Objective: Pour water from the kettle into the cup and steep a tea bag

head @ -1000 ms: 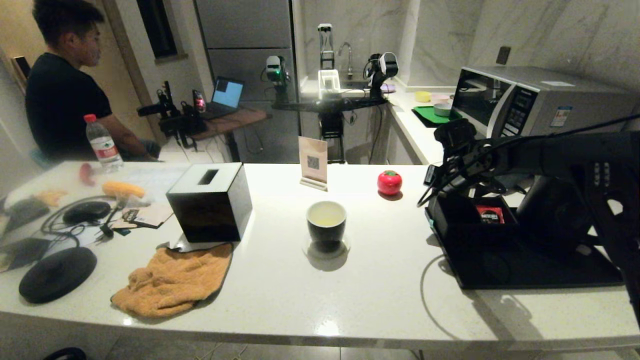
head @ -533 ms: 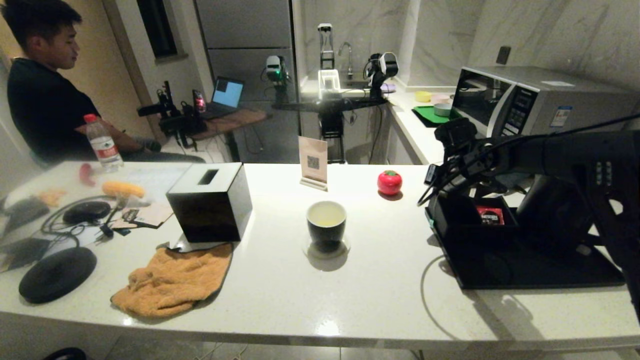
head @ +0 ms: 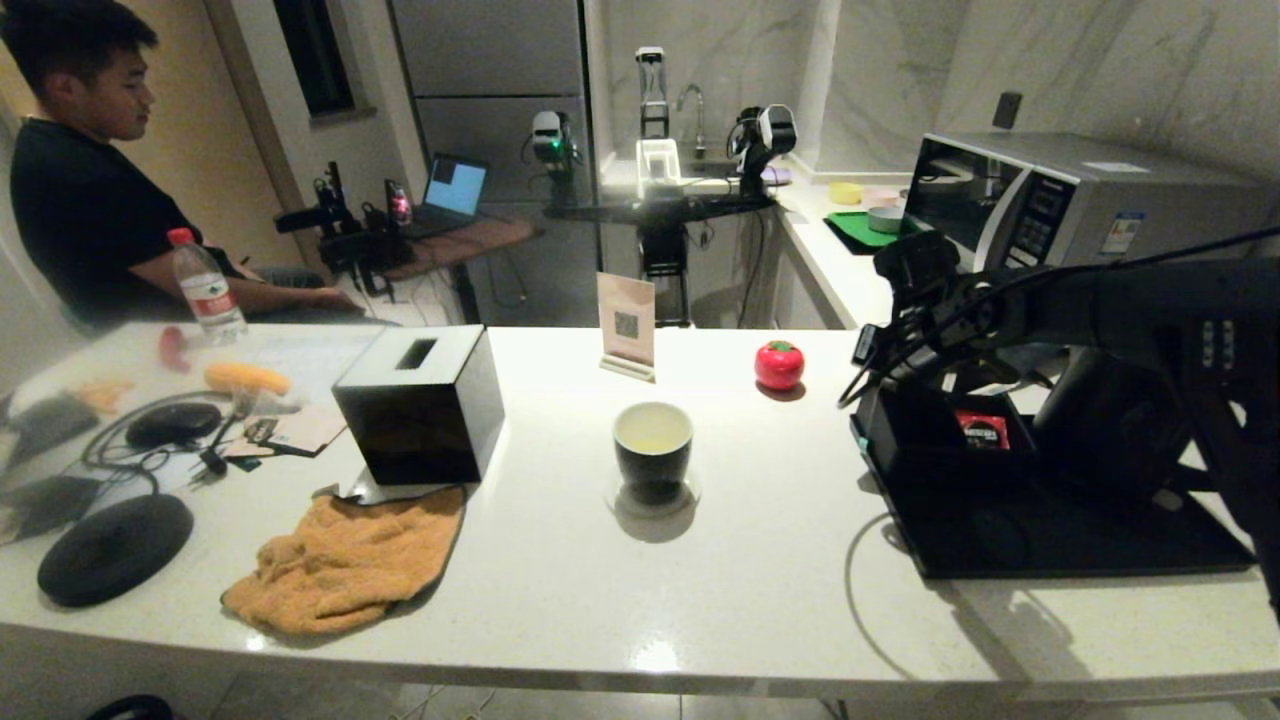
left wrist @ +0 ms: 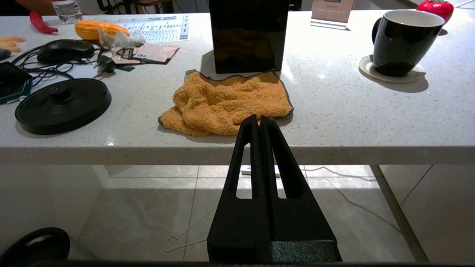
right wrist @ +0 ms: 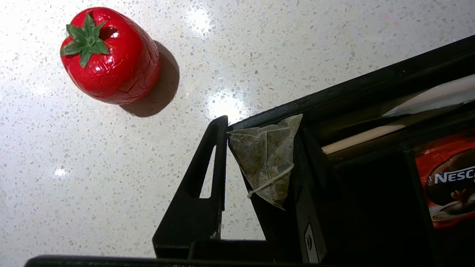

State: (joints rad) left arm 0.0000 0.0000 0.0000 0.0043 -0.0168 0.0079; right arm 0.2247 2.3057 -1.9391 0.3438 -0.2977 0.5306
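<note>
My right gripper (right wrist: 263,128) is shut on the tea bag (right wrist: 265,159), a grey-green pyramid pouch with a white string across it, which hangs over the far-left corner of the black tray (head: 1050,545). The right arm (head: 1000,310) reaches in from the right above that tray. Behind the arm on the tray stands the matte black kettle (head: 1095,420), mostly hidden. The cup (head: 652,450), black outside and white inside, sits on a coaster at the counter's middle with pale liquid in it. My left gripper (left wrist: 259,120) is shut and empty, parked in front of the counter's front edge.
A black square box (head: 420,400) and an orange towel (head: 345,560) lie left of the cup. A red tomato figure (head: 779,364) stands just left of the tray. A red sachet (head: 985,428) sits in the tray's compartment. The round kettle base (head: 115,548) is far left.
My right arm has barely moved with the tea bag. The person at the back left has leaned back.
</note>
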